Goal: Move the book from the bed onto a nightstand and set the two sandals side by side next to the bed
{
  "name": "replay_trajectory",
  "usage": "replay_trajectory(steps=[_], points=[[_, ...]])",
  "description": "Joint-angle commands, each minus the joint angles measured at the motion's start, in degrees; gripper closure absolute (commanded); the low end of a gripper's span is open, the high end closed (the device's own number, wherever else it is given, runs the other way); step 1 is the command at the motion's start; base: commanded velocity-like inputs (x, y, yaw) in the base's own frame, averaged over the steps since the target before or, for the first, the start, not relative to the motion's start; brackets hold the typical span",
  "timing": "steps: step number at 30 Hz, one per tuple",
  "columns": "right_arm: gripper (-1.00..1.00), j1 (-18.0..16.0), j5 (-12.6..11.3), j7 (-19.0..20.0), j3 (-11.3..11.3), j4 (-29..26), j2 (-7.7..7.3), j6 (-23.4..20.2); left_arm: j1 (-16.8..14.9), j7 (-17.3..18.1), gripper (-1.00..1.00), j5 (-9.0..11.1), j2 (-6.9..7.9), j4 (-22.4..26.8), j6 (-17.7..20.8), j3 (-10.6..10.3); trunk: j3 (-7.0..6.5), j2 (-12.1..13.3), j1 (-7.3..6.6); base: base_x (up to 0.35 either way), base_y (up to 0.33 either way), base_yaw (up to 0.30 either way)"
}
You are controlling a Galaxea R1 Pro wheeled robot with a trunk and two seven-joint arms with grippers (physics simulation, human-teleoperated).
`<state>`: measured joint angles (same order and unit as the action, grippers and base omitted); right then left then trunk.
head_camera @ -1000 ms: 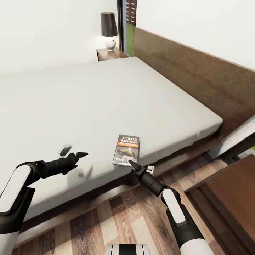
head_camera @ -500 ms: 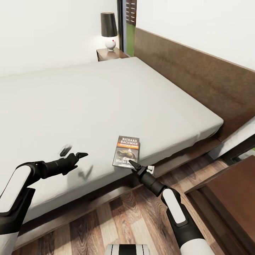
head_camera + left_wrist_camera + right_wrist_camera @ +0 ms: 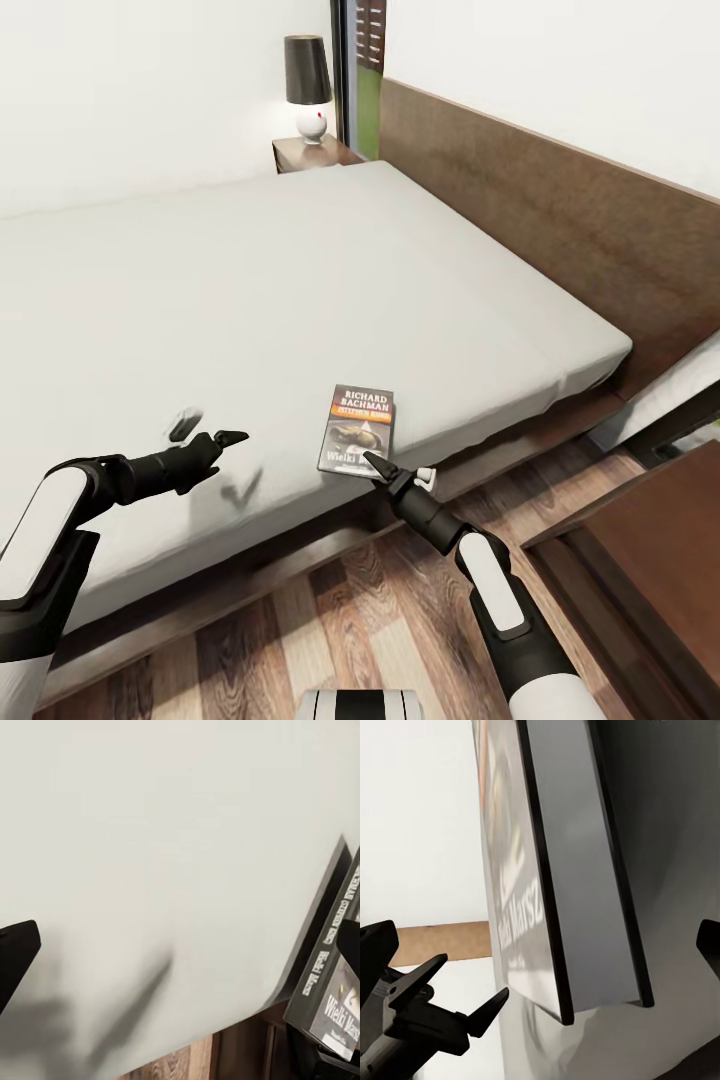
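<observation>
Brown plank floor (image 3: 300, 620) lies nearest, under both arms. The right jaws (image 3: 398, 471) sit at the bed's near edge, spread open, the dark finger (image 3: 376, 464) at the book's near short end and the pale one off the mattress side. In the right wrist view the book (image 3: 559, 870) stands between the two tips, not yet pinched. The book (image 3: 357, 427) lies flat on the bed (image 3: 250, 290) close to that edge, its long axis running away from the robot, so it lies straight ahead of the right jaws. The left jaws (image 3: 208, 430) hover open over bare mattress, well to the book's left, farther from it than the right. Beyond the bed's far corner stands the nightstand (image 3: 312, 152) with its lamp (image 3: 308, 85).
</observation>
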<state>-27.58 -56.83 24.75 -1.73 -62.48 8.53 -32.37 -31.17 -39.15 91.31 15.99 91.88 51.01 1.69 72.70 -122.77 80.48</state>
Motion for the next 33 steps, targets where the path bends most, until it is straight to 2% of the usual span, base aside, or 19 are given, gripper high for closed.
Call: replay_trajectory(steps=[1,4,5,18,24,33], points=[[-1.0,-0.02,-0.3,-0.02,0.06,-0.01,0.02,-0.32,-0.03,-0.57,-1.0,0.43,0.0,0.04,0.14,0.04,0.04,-0.01,0.0,0.017,0.0,0.0],[-1.0,-0.02,-0.3,-0.03,0.04,-0.01,0.05,-0.32,-0.03,-0.57,-1.0,0.46,0.0,0.0,0.14,0.01,0.04,-0.01,0.0,0.011,0.0,0.0],[1.0,-0.02,-0.3,-0.04,0.05,-0.01,0.06,-0.3,-0.03,-0.57,-1.0,0.47,0.0,0.0,0.14,0.01,0.04,-0.01,0.0,0.007,0.0,0.0],[1.0,0.04,-0.29,0.24,0.0,-0.62,-0.04,-0.08,-0.03,-0.57,-1.0,0.68,0.0,0.04,0.22,-0.04,0.04,-0.01,0.0,0.002,0.0,0.0],[1.0,0.19,-0.29,2.94,-0.37,-2.48,-0.08,2.39,-0.03,-0.44,-1.0,0.92,0.0,0.05,0.2,0.04,0.04,-0.01,0.0,0.0,0.0,0.0],[1.0,0.24,-0.23,3.93,-0.46,-3.04,-0.09,3.22,-0.11,-0.71,-1.0,0.91,0.0,0.06,0.3,0.13,-1.58,3.6,-1.98,0.0,0.0,0.0]])
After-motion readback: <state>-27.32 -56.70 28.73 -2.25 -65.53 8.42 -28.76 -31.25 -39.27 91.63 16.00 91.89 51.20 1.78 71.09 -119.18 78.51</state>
